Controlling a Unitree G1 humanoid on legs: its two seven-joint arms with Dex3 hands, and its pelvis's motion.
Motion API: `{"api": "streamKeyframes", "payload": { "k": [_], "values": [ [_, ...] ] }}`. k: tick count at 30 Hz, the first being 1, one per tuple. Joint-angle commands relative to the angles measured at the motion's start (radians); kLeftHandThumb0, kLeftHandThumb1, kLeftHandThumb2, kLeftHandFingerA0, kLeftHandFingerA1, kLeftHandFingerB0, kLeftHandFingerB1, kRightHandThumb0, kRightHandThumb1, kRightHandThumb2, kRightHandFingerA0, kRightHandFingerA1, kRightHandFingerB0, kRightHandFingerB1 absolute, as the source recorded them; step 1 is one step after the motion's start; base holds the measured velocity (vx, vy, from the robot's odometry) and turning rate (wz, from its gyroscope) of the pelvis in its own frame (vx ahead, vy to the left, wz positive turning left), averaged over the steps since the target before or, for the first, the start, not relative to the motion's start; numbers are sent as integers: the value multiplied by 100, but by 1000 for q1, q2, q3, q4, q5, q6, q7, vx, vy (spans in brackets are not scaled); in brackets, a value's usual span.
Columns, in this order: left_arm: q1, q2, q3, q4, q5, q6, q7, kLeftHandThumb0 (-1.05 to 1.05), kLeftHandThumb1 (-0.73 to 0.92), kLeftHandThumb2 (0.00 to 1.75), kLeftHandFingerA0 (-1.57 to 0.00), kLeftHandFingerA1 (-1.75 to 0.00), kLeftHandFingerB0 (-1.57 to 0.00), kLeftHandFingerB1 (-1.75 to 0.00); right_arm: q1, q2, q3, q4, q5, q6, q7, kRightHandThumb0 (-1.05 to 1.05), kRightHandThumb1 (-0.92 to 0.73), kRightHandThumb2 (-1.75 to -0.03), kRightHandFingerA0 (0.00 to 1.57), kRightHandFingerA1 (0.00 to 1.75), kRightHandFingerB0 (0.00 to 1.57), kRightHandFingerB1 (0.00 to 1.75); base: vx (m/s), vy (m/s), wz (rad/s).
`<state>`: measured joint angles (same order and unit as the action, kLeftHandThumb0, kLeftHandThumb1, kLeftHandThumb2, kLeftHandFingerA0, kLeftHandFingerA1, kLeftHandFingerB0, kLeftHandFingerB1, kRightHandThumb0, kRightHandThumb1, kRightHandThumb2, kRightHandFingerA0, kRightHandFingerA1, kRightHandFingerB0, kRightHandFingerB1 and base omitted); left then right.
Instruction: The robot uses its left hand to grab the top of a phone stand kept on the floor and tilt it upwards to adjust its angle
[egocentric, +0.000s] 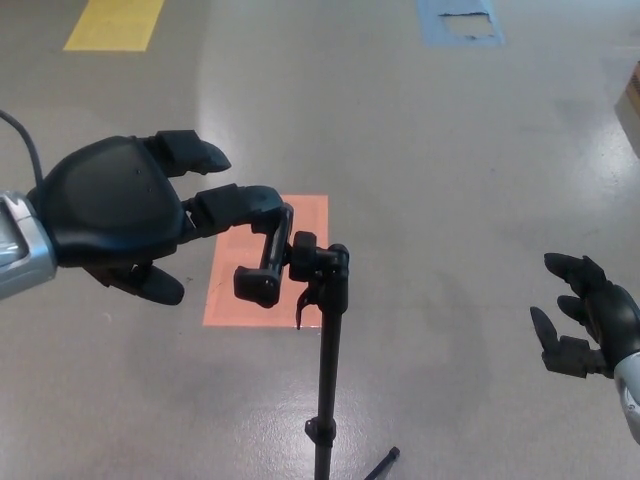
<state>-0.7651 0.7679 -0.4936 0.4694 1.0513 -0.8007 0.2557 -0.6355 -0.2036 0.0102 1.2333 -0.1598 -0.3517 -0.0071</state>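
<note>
Phone stand is standing upright on the grey floor, its clamp head tilting over an orange floor patch. Left hand is hovering beside it — fingers spread, one fingertip touching the clamp's top, nothing gripped. Right hand is hanging well apart — fingers spread, empty.

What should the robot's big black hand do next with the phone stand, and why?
Probably close the left hand on the clamp at the top of the phone stand. Its fingers are spread, one fingertip at the clamp's upper end, so nothing is gripped yet for tilting.
</note>
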Motion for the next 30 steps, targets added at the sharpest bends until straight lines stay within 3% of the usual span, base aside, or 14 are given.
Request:
{"api": "streamKeyframes", "payload": {
  "k": [1, 2, 5, 6, 7, 8, 9, 10, 13, 14, 15, 16, 17, 30],
  "values": [
    [-13, -9, -10, 18, 16, 13, -1, -87, 68, 100, -21, -45, -2, -16, -9, -13, -7, 5, 6, 0, 13, -34, -58, -111, 0, 47, 0, 47, 0, 0, 0],
    [-13, -10, -11, 19, 19, 14, -1, -80, 79, 65, -27, -31, 0, -20, -9, -13, -8, 5, 8, 1, 13, -34, -58, -111, 0, 47, 0, 47, 0, 0, 0],
    [-14, -12, -11, 23, 21, 14, 3, -87, 67, 99, -22, -45, -2, -17, -12, -13, -5, 6, 3, 3, 8, -34, -57, -111, 0, 47, 0, 47, 0, 0, 0],
    [-14, -14, -11, 27, 17, 9, 2, -80, 79, 65, -29, -32, -3, -21, -13, -14, -2, 7, 0, 3, 6, -34, -57, -111, 0, 47, 0, 47, 0, 0, 0],
    [-13, -15, -10, 29, 14, 7, 0, -80, 79, 65, -29, -32, -3, -21, -13, -14, -2, 6, 0, 2, 6, -34, -57, -111, 0, 47, 0, 47, 0, 0, 0],
    [-11, -17, -10, 34, 13, 5, 7, -83, 64, 99, -26, -48, -1, -22, -12, -15, -1, 5, -1, -2, 3, -34, -57, -111, 0, 47, 0, 47, 0, 0, 0],
    [-11, -18, -12, 36, 15, 6, 9, -81, 78, 65, -31, -32, -3, -21, -12, -14, -3, 6, 1, 1, 4, -34, -56, -110, 0, 47, 0, 47, 0, 0, 0],
    [-10, -19, -12, 36, 17, 6, 9, -81, 78, 65, -31, -32, -3, -21, -13, -13, -3, 7, 2, 3, 4, -34, -56, -110, 0, 47, 0, 47, 0, 0, 0],
    [-3, -19, -20, 30, 33, 16, 11, -81, 80, 65, -31, -32, -1, -20, -12, -11, -4, 6, 4, 8, 6, -34, -57, -111, 0, 47, 0, 47, 0, 0, 0],
    [0, -19, -20, 31, 32, 15, 13, -90, 69, 101, -25, -46, -1, -14, -13, -11, -4, 5, 3, 7, 5, -34, -57, -111, 0, 47, 0, 47, 0, 0, 0],
    [1, -19, -20, 31, 30, 15, 14, -90, 69, 101, -25, -46, -1, -14, -13, -11, -3, 5, 3, 7, 5, -34, -57, -111, 0, 47, 0, 47, 0, 0, 0],
    [5, -21, -23, 33, 33, 17, 15, -83, 81, 63, -32, -31, 0, -19, -13, -11, -3, 7, 2, 7, 2, -34, -56, -110, 0, 47, 0, 47, 0, 0, 0],
    [7, -22, -25, 34, 34, 18, 18, -89, 69, 101, -24, -46, 0, -13, -14, -11, -1, 8, 0, 8, 0, -34, -56, -110, 0, 47, 0, 47, 0, 0, 0],
    [39, -19, -58, 14, 61, 51, 2, -81, 65, 100, -21, -45, 0, -19, -22, -17, 2, 12, -2, 16, 3, -34, -56, -110, 0, 47, 0, 47, 0, 0, 0]
  ]
}}
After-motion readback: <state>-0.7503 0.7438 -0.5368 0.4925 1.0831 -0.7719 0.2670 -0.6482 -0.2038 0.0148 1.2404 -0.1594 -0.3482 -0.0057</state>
